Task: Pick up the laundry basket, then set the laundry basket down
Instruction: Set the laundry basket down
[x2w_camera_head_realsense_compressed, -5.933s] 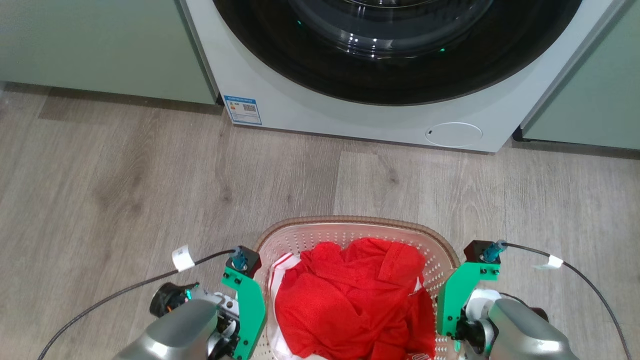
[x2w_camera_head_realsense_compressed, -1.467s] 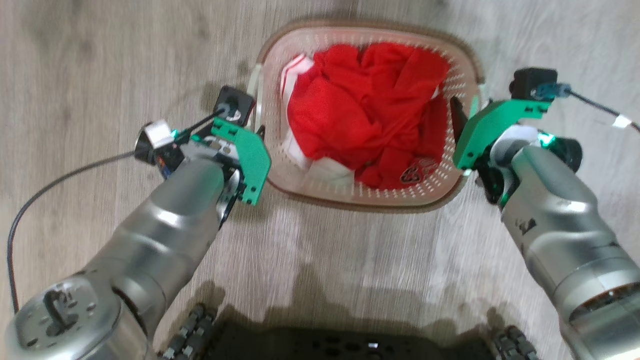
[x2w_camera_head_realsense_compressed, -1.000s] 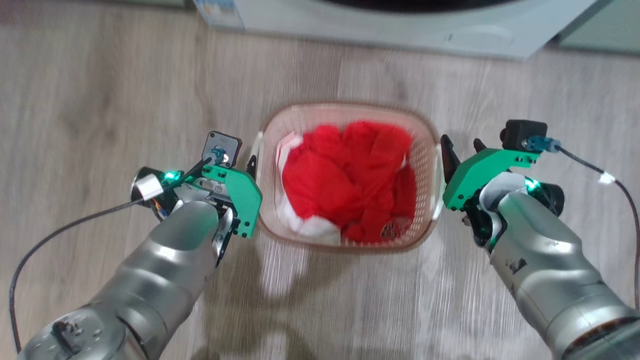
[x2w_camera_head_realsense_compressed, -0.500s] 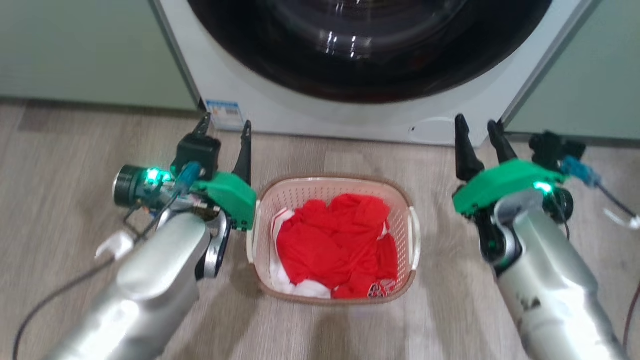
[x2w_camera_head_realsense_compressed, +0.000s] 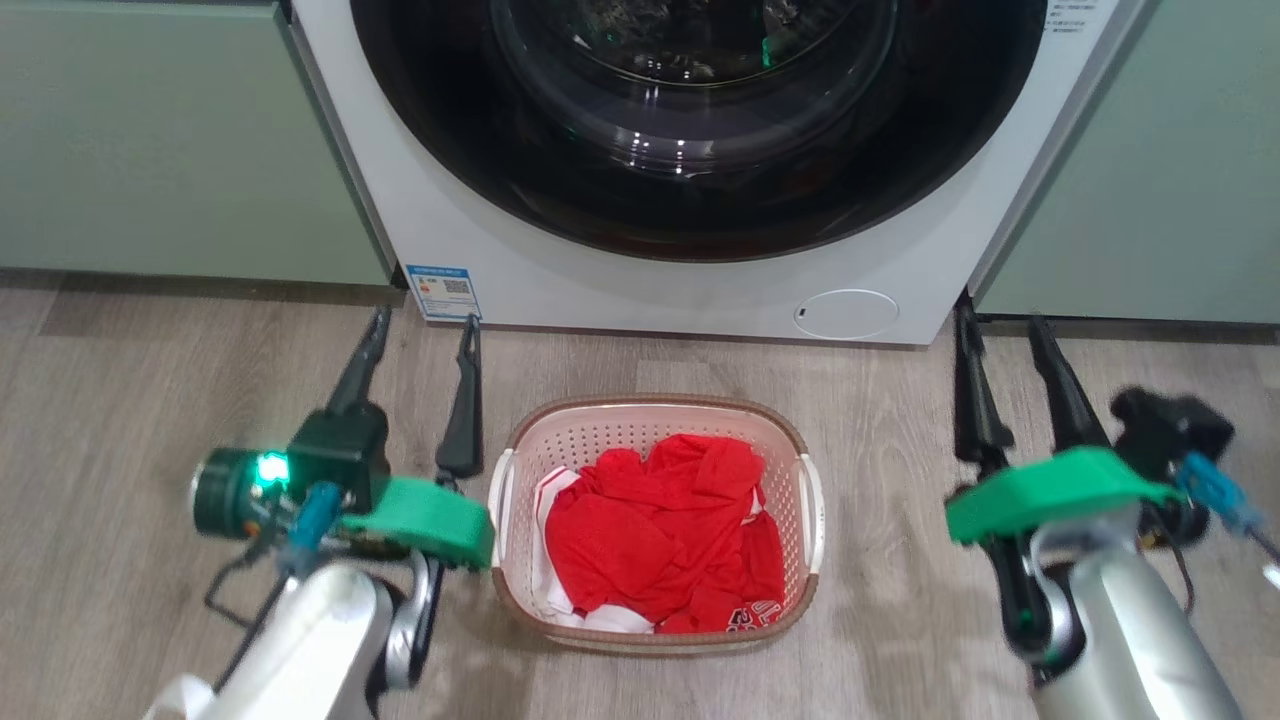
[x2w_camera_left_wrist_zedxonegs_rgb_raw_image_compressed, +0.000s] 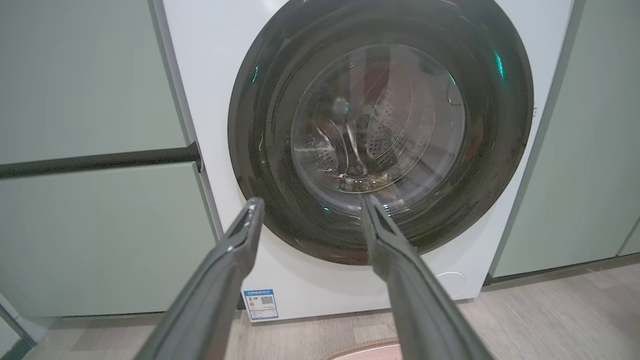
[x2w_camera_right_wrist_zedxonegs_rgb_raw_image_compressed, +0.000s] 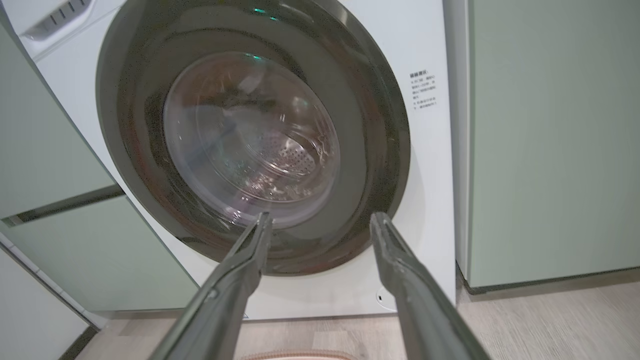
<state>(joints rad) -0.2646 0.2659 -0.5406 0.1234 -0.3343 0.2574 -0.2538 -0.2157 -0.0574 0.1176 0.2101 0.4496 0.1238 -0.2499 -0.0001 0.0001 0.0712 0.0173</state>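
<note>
The laundry basket (x2w_camera_head_realsense_compressed: 600, 436), pink and perforated with a brown rim, stands on the wood floor before the washing machine, with red clothes (x2w_camera_head_realsense_compressed: 665, 525) heaped inside. My left gripper (x2w_camera_head_realsense_compressed: 425, 322) hangs open to the basket's left, apart from its white handle (x2w_camera_head_realsense_compressed: 500, 500). To the right of the basket my right gripper (x2w_camera_head_realsense_compressed: 1000, 318) is open too, well clear of it. Both point at the washer door. In the wrist views the left gripper (x2w_camera_left_wrist_zedxonegs_rgb_raw_image_compressed: 311, 200) and right gripper (x2w_camera_right_wrist_zedxonegs_rgb_raw_image_compressed: 321, 216) hold nothing, and a sliver of the basket rim (x2w_camera_left_wrist_zedxonegs_rgb_raw_image_compressed: 370, 350) (x2w_camera_right_wrist_zedxonegs_rgb_raw_image_compressed: 295, 355) shows at the bottom edge.
The white washing machine (x2w_camera_head_realsense_compressed: 500, 240) with its dark round door (x2w_camera_head_realsense_compressed: 690, 120) stands shut right behind the basket. Pale green cabinets (x2w_camera_head_realsense_compressed: 170, 150) (x2w_camera_head_realsense_compressed: 1150, 180) flank it. Open wood floor (x2w_camera_head_realsense_compressed: 150, 400) lies on both sides of the basket.
The head camera has lifted, bringing the washer into view. Both grippers have come away from the basket's sides and risen, fingers now pointing at the washer. The basket rests on the floor.
</note>
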